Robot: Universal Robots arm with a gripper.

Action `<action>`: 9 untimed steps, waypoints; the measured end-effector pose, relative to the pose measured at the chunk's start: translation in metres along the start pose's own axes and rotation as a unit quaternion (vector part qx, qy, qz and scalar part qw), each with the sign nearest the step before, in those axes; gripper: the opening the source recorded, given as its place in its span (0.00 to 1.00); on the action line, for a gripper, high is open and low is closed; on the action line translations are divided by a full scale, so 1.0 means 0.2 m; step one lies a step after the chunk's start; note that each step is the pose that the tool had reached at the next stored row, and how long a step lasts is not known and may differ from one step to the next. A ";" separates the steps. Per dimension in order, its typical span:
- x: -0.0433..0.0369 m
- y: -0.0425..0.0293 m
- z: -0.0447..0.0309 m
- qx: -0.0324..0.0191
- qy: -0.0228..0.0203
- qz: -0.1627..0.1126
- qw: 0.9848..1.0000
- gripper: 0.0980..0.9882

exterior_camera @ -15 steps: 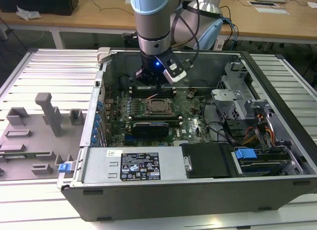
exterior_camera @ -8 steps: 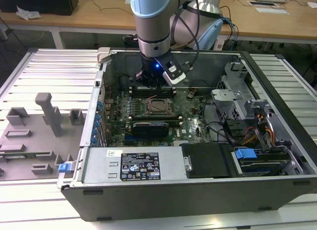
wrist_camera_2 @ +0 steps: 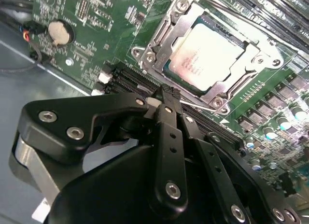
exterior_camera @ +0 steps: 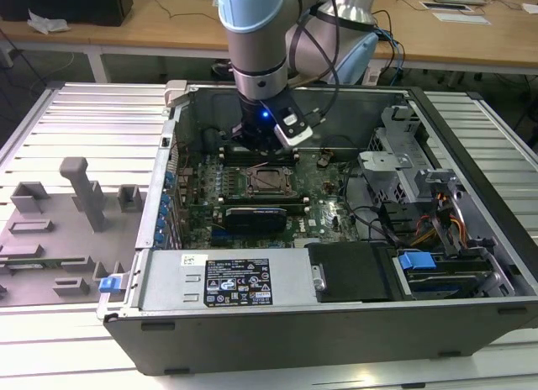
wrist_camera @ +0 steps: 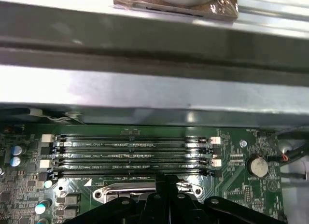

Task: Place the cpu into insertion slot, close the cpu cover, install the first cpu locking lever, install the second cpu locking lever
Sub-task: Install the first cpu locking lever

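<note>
pincer closed, tips together, near socket | chip seated under shut cover | open computer case on slatted grey counter | wooden desks far behind

No print can be read. A black label crowded with tiny lettering and marks sits on the metal housing nearer the camera than the cpu; faint lettering on the cpu's face is illegible

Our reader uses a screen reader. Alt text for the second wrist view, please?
The pale silvery square cpu sits in its socket under the closed silver metal cpu cover on a green motherboard; the black gripper, shut, hovers beside the socket.
</note>
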State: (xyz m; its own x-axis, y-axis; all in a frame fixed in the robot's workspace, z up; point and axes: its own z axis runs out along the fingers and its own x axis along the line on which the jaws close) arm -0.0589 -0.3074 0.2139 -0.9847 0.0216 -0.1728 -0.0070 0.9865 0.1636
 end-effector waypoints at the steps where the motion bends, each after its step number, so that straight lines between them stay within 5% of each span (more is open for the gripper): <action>1: 0.001 -0.001 0.004 0.002 -0.002 0.011 1.000 0.01; 9: 0.005 0.036 0.018 0.007 -0.005 0.027 1.000 0.01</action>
State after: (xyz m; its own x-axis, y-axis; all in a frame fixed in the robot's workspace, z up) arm -0.0593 -0.2996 0.2114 -0.9820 0.0757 -0.1733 0.0478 0.9860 0.1596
